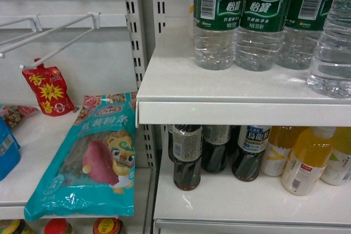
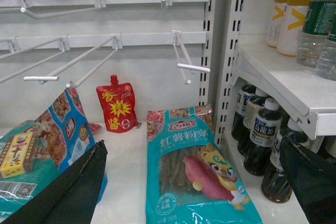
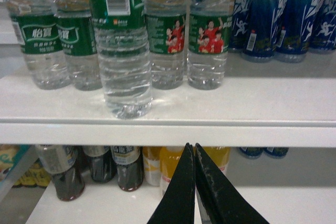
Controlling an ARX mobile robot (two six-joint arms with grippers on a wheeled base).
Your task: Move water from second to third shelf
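Right gripper (image 3: 195, 182): black fingers pressed together, grasping nothing, low at frame centre below the front lip of the white shelf (image 3: 210, 103). Water (image 3: 122, 51): upright near that shelf's front edge, ahead of a row of like bottles (image 3: 42, 40), above and left of the fingertips, well apart from them. Left gripper (image 2: 194, 192): fingers spread wide, nothing between them, over a teal snack bag (image 2: 194, 182). Head view only: neither gripper visible. Left wrist and head views: red pouch (image 2: 116, 109) under wire hooks (image 2: 105, 59). Dark tea bottles (image 3: 63, 169) and yellow drink bottles (image 1: 307, 160) on the lower shelf.
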